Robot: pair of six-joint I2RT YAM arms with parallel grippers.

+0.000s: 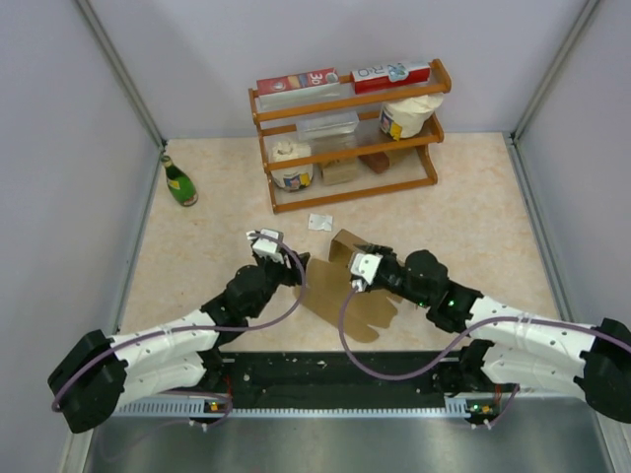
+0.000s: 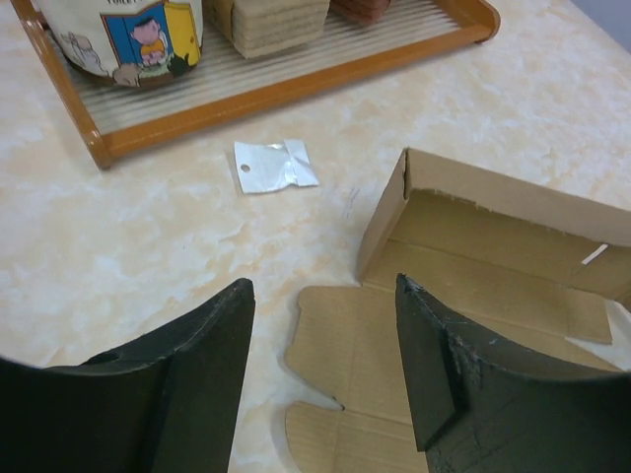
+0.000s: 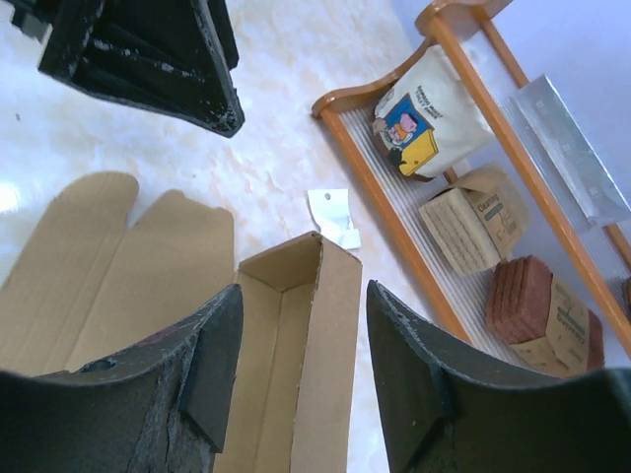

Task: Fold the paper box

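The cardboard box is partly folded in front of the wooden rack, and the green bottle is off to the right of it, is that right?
No, the bottle is off to the left, as the top view shows. The box is partly folded in front of the rack.

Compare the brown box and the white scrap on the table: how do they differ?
The box is brown cardboard; the scrap is white. The box is much larger than the scrap. The box has walls standing up and flaps spread flat, while the scrap lies flat and crumpled. Both rest on the table.
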